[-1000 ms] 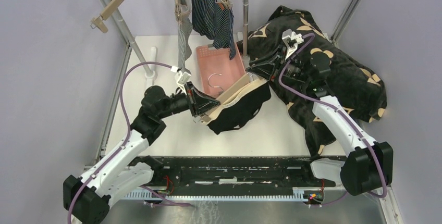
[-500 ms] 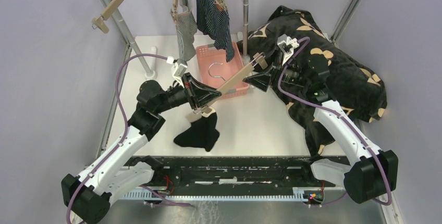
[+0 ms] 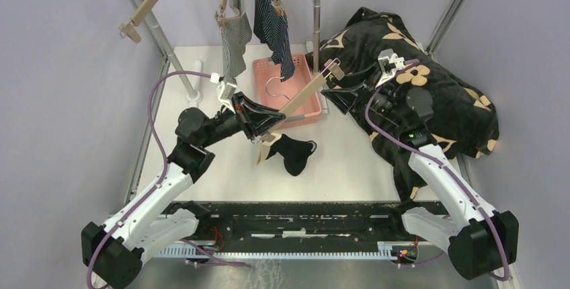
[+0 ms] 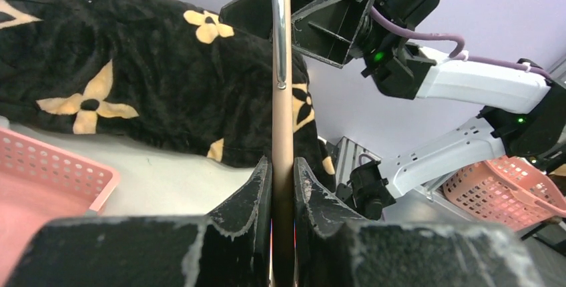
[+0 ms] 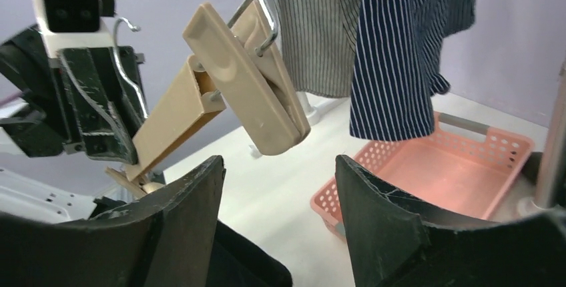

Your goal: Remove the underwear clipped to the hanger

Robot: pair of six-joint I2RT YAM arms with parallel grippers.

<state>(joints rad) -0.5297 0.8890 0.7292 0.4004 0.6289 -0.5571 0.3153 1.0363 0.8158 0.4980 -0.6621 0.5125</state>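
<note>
**Release of the first garment.** Since the earlier frame the black underwear (image 3: 294,154) has dropped free of the hanger's far clip. It now hangs crumpled above the surface (image 3: 349,168), just in front of the pink basket (image 3: 306,111). The right gripper (image 3: 336,95) has spread its jaws and drawn back, and it hangs just beside the hanger's far clip (image 5: 248,81) without touching it. The left gripper (image 4: 283,187) pinches the hanger's wooden bar, jaws pressed against both faces, holding it tilted over the basket. The grey striped underwear (image 3: 235,33) and the navy striped underwear (image 3: 274,17) hang clipped to two other hangers above the basket. A black flowered blanket (image 3: 443,101) lies to the right.
</note>
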